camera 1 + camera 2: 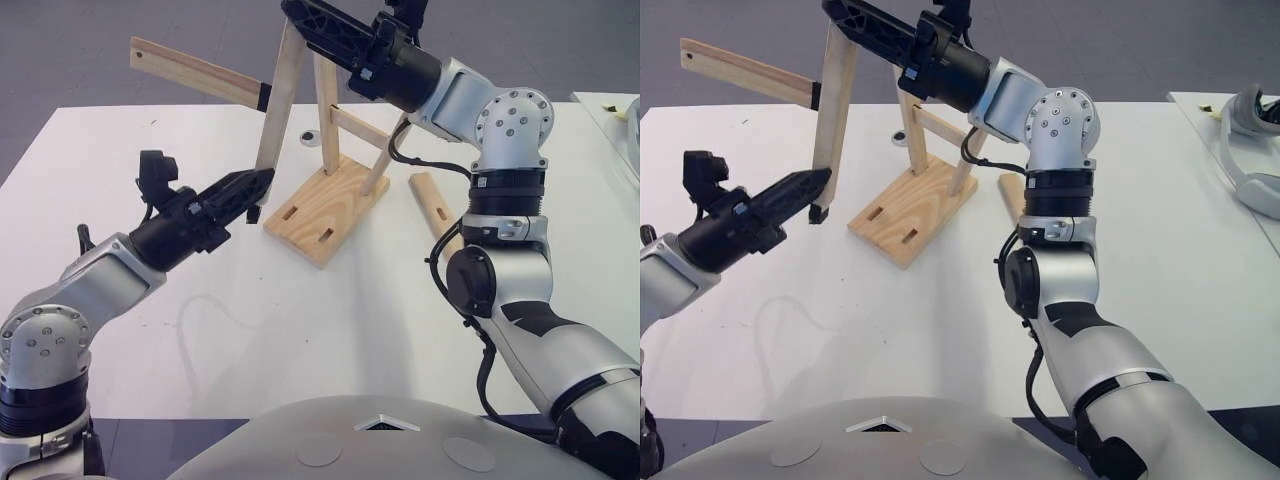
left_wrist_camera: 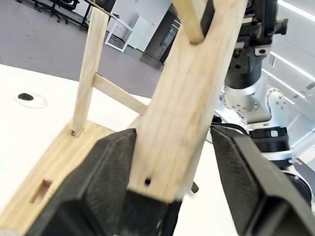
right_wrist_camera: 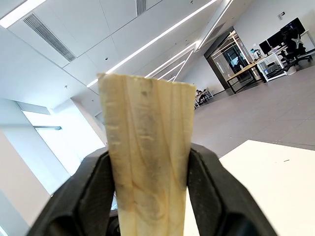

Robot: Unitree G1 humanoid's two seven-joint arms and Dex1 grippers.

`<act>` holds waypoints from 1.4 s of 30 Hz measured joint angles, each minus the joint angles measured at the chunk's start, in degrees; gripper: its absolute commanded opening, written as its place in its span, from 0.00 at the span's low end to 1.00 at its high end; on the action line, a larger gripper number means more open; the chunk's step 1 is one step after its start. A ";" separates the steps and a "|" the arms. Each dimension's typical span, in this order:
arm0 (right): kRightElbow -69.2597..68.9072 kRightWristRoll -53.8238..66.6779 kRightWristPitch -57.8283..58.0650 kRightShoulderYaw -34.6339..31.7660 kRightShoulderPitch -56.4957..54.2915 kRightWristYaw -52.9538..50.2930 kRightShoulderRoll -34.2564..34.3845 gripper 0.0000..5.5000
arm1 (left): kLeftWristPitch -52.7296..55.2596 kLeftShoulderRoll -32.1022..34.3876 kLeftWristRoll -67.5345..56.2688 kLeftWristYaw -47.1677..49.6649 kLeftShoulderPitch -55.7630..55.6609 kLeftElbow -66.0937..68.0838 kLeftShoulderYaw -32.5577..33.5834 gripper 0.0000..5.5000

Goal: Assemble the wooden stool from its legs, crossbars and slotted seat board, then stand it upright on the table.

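The slotted seat board (image 1: 312,218) lies flat on the white table (image 1: 300,330). Two legs (image 1: 328,110) stand in it, joined by a crossbar (image 1: 356,127). My right gripper (image 1: 293,14) is shut on the top of a third leg (image 1: 279,100) and holds it tilted above the table beside the board. A crossbar (image 1: 195,70) sticks out from this leg to the left. My left gripper (image 1: 261,181) is shut on the leg's lower end (image 2: 187,98). In the right wrist view the leg (image 3: 147,147) is pinched between the pads.
A loose leg (image 1: 436,205) lies on the table right of the board, under my right arm. A small round hole (image 1: 310,138) sits behind the board. A white object (image 1: 1252,150) rests at the far right. Open tabletop lies in front.
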 measured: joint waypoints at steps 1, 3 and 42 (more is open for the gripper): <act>0.09 -0.08 -0.09 -0.09 0.00 -0.24 0.04 0.38 | -0.64 -1.65 2.05 -1.60 2.65 -0.57 -0.74 0.50; -0.58 -2.45 -3.58 1.24 0.01 0.00 -0.17 0.38 | -1.49 -3.85 6.37 -3.95 8.28 -0.98 -1.53 0.50; -36.54 -25.59 -32.86 19.92 40.79 -7.75 -4.79 0.38 | -8.38 -12.60 18.32 -11.80 23.40 -2.27 6.77 0.50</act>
